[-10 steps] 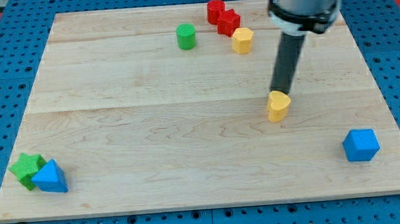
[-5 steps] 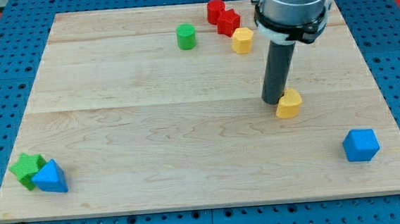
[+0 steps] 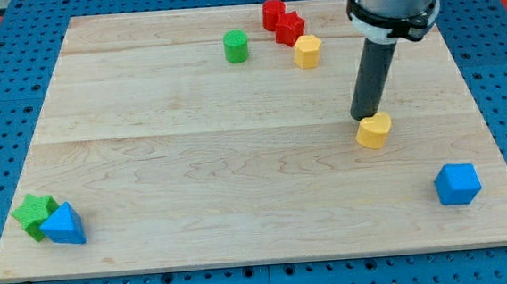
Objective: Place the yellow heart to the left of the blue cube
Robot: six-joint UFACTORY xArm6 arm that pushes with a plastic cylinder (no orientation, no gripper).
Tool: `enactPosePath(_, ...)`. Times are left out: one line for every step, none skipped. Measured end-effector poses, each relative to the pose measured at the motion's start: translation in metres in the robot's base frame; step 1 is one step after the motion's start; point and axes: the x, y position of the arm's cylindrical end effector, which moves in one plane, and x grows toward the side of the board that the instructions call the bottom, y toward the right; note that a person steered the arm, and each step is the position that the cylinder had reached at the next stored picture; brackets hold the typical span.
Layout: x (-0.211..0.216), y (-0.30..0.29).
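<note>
The yellow heart (image 3: pixel 374 131) lies on the wooden board (image 3: pixel 192 164), right of centre. My tip (image 3: pixel 364 117) touches its upper left edge, the dark rod rising toward the view's top. The blue cube (image 3: pixel 458 184) sits near the board's lower right corner, down and to the right of the heart, well apart from it.
A yellow hexagonal block (image 3: pixel 307 50), two red blocks (image 3: pixel 282 22) and a green cylinder (image 3: pixel 236 46) stand near the view's top. A green star (image 3: pixel 33 214) and a blue triangular block (image 3: pixel 64 224) sit together at the lower left corner.
The yellow heart has slid to the right. My tip went left of it, then came back to its upper left edge.
</note>
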Motion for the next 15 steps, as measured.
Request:
enactPosePath(0.001,0.01)
enactPosePath(0.009,0.009)
enactPosePath(0.015,0.009)
enactPosePath(0.024,0.009)
enactPosePath(0.036,0.009)
enactPosePath(0.047,0.008)
enactPosePath(0.053,0.004)
enactPosePath(0.054,-0.018)
enactPosePath(0.06,-0.023)
enactPosePath(0.058,0.008)
enactPosePath(0.057,0.023)
enactPosePath(0.059,-0.002)
enactPosePath(0.06,-0.023)
enactPosePath(0.051,-0.014)
enactPosePath(0.031,0.013)
